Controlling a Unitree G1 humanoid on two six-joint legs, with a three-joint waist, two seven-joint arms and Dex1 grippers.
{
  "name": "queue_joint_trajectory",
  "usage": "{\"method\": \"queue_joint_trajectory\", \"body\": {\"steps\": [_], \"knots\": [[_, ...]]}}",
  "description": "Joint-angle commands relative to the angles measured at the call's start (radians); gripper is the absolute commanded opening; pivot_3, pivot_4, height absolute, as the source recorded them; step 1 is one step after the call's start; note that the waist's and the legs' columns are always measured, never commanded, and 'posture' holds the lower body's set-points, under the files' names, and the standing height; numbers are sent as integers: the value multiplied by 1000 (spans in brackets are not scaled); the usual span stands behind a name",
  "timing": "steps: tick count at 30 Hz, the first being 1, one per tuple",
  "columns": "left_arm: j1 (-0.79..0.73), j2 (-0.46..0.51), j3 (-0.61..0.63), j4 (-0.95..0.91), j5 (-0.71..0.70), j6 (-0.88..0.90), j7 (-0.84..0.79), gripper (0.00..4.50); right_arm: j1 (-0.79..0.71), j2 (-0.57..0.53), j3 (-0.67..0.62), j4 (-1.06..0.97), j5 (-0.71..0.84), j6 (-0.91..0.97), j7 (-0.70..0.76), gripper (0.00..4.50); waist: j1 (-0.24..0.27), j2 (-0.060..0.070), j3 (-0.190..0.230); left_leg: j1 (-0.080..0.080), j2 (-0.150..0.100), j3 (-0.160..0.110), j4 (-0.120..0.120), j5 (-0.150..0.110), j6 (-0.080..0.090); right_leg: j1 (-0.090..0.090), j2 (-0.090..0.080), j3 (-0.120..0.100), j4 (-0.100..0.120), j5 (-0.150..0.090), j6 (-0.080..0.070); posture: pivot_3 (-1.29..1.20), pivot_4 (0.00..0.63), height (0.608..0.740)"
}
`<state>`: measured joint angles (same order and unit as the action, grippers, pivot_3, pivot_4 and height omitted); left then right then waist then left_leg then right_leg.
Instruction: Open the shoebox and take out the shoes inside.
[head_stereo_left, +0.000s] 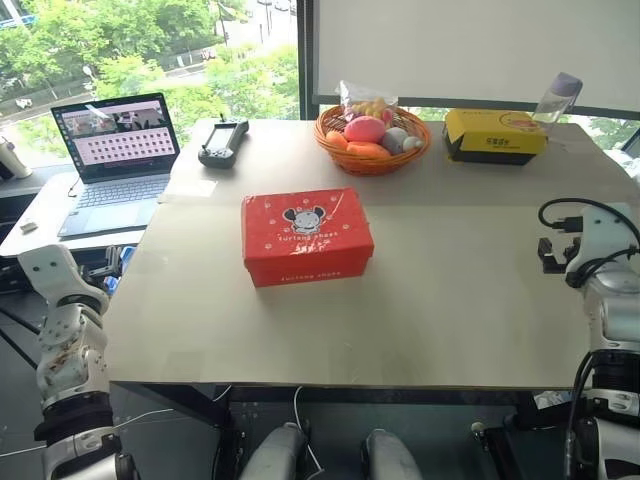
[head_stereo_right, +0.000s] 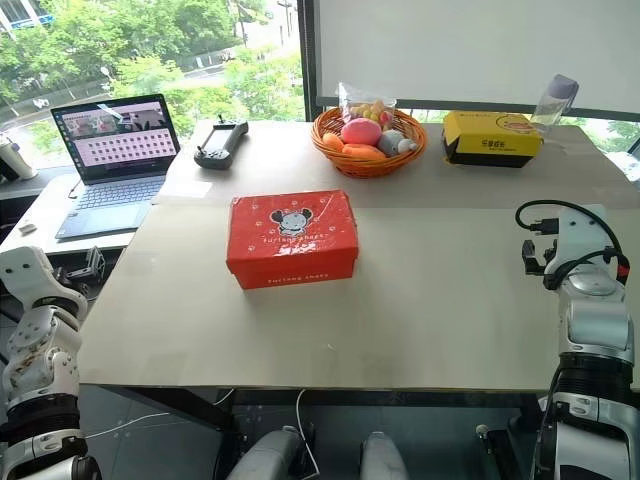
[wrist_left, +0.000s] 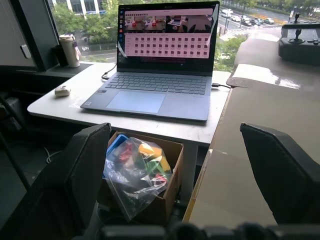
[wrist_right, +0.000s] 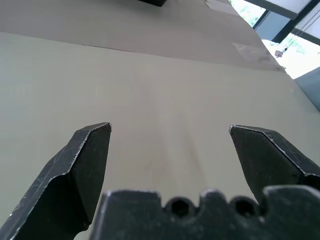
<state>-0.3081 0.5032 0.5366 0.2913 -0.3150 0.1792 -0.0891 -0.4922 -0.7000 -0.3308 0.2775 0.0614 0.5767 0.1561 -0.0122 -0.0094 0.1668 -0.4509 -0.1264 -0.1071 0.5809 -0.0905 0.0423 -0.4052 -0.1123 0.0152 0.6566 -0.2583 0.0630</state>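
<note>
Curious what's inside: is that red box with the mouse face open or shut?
Shut. The red shoebox lies flat with its lid down; contents hidden.

The scene is lit by bright daylight entering through the large windows (head_stereo_left: 150, 50) behind the wide beige table (head_stereo_left: 450, 300). The greenery outside is rendered pale and partly washed out. Only soft, faint shadows are cast: a thin dark band is seen under the front of the red rectangular cardboard shoebox (head_stereo_left: 307, 236). A pale sheen is spread over the far part of the table top, and a glossy reflection is visible on it beside the open grey laptop (wrist_left: 160, 75) in the left wrist view. In both wrist views the black fingers (wrist_right: 82, 170) close to the lens are shown with crisp edges. Sky beyond the table edge is overexposed in the right wrist view.
</note>
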Motion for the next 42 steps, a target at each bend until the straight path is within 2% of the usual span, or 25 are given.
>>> {"method": "queue_joint_trajectory", "body": {"steps": [1, 4, 9, 10, 13, 16, 17, 23, 24, 28, 32, 37, 42], "knots": [[-17, 8, -9, -14, -21, -4, -51, 4464, -14, -6, -22, -10, 3, -30, -5, 4500, 0, 0, 0, 0, 0, 0, 0, 0, 0, 0, 0, 0, 0, 0, 0, 0, 150, 732], [-23, 35, -94, -17, -36, 25, -215, 4464, -37, 4, -3, -4, 43, -18, 63, 4500, 0, 0, 0, 0, 0, 0, 0, 0, 0, 0, 0, 0, 0, 0, 0, 0, 150, 732], [14, 149, -242, -59, -45, 44, -560, 4464, -43, -32, 115, -103, 176, 51, 415, 4500, -10, 0, 0, 0, 1, 0, 0, 0, 0, 0, 3, 0, 0, 1, -2, 0, 150, 732], [26, 177, -261, -76, -67, 71, -633, 4494, -22, -51, 153, -159, 221, 67, 518, 4249, -14, 0, 0, 0, 1, 0, 0, 0, 0, 0, 2, 0, -1, 1, -2, 0, 150, 732], [40, 248, -289, -99, -98, 92, -794, 3747, 16, -82, 217, -271, 315, 78, 726, 3535, -24, 1, 0, -1, 2, 0, -1, 0, 0, -1, 0, 0, -2, 0, -3, 0, 150, 732], [32, 279, -301, -124, -136, 110, -900, 2619, 14, -78, 247, -293, 357, 40, 835, 2399, -27, 1, 0, -1, 2, -1, -3, 0, 0, -2, -1, 0, -2, -1, -3, 0, 150, 732], [26, 286, -306, -131, -145, 118, -927, 2371, 8, -74, 261, -291, 361, 28, 861, 2164, -27, 1, 0, -1, 2, -1, -4, 0, 0, -2, -1, -1, -3, -1, -3, 0, 150, 732], [-11, 292, -332, -132, -132, 135, -976, 152, -74, -39, 327, -183, 308, -41, 890, 89, -27, 1, 1, -3, 2, -1, -4, 0, 0, -8, -3, -1, -4, -2, 3, 0, 150, 732], [-11, 291, -333, -135, -129, 135, -979, 20, -81, -35, 333, -172, 303, -50, 893, 0, -26, 1, 1, -3, 2, -1, -4, 0, 0, -9, -3, -1, -4, -2, 3, 0, 150, 732], [-5, 279, -333, -135, -113, 124, -957, 20, -99, -18, 388, -132, 244, -101, 889, 0, -25, 1, 1, -6, 2, 0, -4, 0, 0, -14, -2, 0, -2, 3, -3, 0, 150, 732], [-64, 245, -387, -31, -7, 65, -870, 20, -198, 82, 484, 26, 111, -178, 798, 0, -30, 1, 1, -6, 2, 0, -4, 1, -1, -16, -1, 1, 0, 3, -4, 0, 150, 732], [-194, 174, -431, 145, 81, -26, -793, 20, -379, 235, 547, 336, -15, -327, 689, 0, -28, 1, 1, -6, 2, 0, -3, 3, -4, -16, 5, 0, 2, 7, -5, 0, 150, 732], [-278, 112, -496, 242, 151, -98, -772, 20, -516, 308, 546, 605, -80, -468, 632, 0, -21, 1, 1, -5, 0, 0, -2, 5, -5, -16, 6, 0, 2, 9, -4, 0, 150, 732]]}}
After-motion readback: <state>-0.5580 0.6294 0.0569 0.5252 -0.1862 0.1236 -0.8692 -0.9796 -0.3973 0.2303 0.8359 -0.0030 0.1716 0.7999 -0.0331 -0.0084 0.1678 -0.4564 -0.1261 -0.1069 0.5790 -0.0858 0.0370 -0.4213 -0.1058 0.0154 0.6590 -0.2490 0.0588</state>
